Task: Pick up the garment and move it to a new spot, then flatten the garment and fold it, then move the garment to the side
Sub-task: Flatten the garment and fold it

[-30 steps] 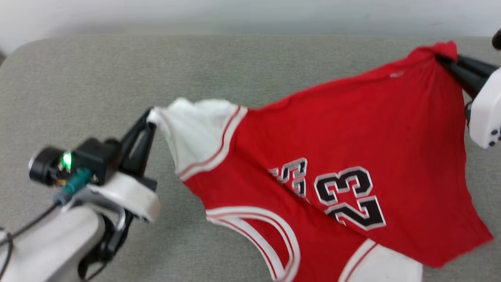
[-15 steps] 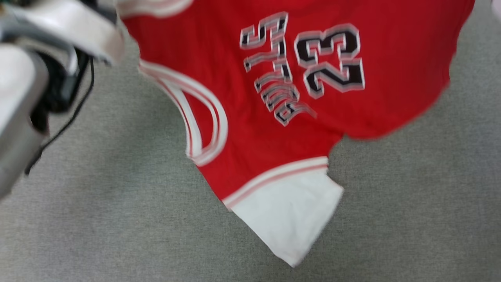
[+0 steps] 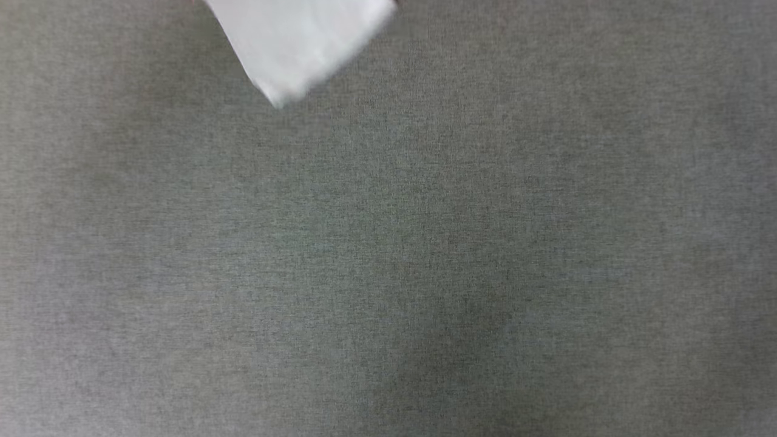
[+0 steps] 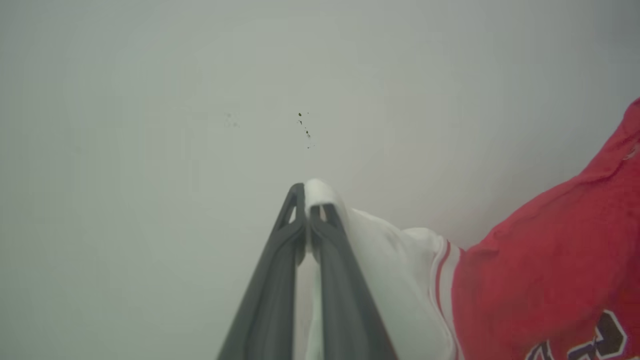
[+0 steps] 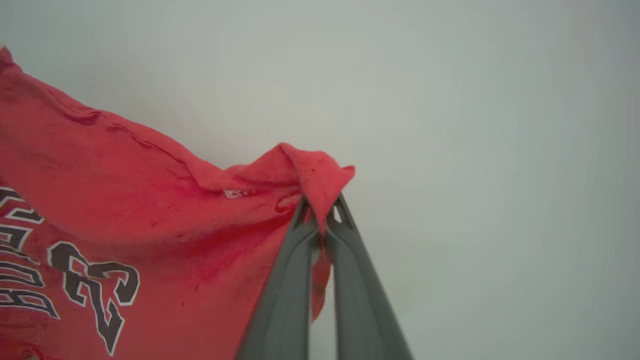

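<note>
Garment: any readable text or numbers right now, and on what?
"23": black, white-outlined, on the red garment, right wrist view, seen rotated.
Lettering beside it: cut off by the edge, unreadable.
Left wrist view: print fragment at the lower right, unreadable.

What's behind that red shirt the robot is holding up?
A plain pale wall shows above and beside the shirt in both wrist views. Whatever is directly behind the red cloth is covered, so I cannot tell what is there.
</note>
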Motion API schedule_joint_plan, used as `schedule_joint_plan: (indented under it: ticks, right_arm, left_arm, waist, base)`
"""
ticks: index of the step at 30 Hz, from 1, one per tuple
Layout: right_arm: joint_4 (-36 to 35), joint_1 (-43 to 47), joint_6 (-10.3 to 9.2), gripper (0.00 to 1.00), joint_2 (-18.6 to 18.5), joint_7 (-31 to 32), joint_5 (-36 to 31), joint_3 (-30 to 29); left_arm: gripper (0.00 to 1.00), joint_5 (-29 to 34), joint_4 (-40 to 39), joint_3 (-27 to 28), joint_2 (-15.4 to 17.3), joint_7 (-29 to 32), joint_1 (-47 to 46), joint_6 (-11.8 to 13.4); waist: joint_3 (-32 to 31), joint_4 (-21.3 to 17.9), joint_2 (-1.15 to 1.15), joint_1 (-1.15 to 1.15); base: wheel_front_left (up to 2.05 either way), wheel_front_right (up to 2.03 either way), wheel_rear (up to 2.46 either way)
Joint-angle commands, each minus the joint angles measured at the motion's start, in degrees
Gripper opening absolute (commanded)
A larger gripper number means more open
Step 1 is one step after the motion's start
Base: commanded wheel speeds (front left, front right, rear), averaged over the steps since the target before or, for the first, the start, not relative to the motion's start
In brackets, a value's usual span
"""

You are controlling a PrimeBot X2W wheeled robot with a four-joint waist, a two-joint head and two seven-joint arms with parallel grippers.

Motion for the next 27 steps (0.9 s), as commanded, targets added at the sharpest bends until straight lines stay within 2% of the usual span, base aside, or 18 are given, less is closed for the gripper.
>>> schedule_joint_plan:
  ticks: [1, 7, 12, 22, 27]
  right_arm:
    - [1.4, -2.6, -0.06, 0.0, 0.9, -0.8, -1.1, 0.4]
    - [7.6, -11.2, -0.06, 0.0, 3.1, -3.7, -2.8, 2.0]
    - [12.5, -13.6, -0.06, 0.0, 3.5, -6.2, -3.1, 4.0]
    - [19.7, -4.0, -0.06, 0.0, 5.6, -11.6, 1.3, 11.0]
    - [22.0, 4.5, -0.06, 0.0, 6.9, -15.1, 5.4, 13.3]
  left_arm:
    - [0.0, 0.1, 1.2, 0.2, -0.7, -0.2, -2.4, -0.6]
    - [0.0, 1.2, 7.6, 0.5, -3.2, -1.3, -10.2, -2.9]
    - [0.0, 1.1, 12.6, -0.5, -5.2, -2.6, -11.8, -4.7]
    - [0.0, -0.7, 18.3, -3.5, -7.1, -6.9, -0.4, -7.0]
    - [0.0, -2.4, 17.9, -4.3, -6.8, -9.4, 9.3, -6.7]
  waist:
    - [1.3, -0.2, 0.0, -0.01]
    - [3.0, 0.5, 0.0, -0.01]
    - [4.0, 1.2, 0.0, -0.01]
    - [4.0, 1.4, 0.0, -0.01]
    - [2.3, 1.2, 0.0, -0.01]
  base:
    - [0.0, 0.0, 0.0]
    - [0.0, 0.0, 0.0]
    - [0.0, 0.0, 0.0]
    - [0.0, 0.0, 0.0]
    - [0.0, 0.0, 0.0]
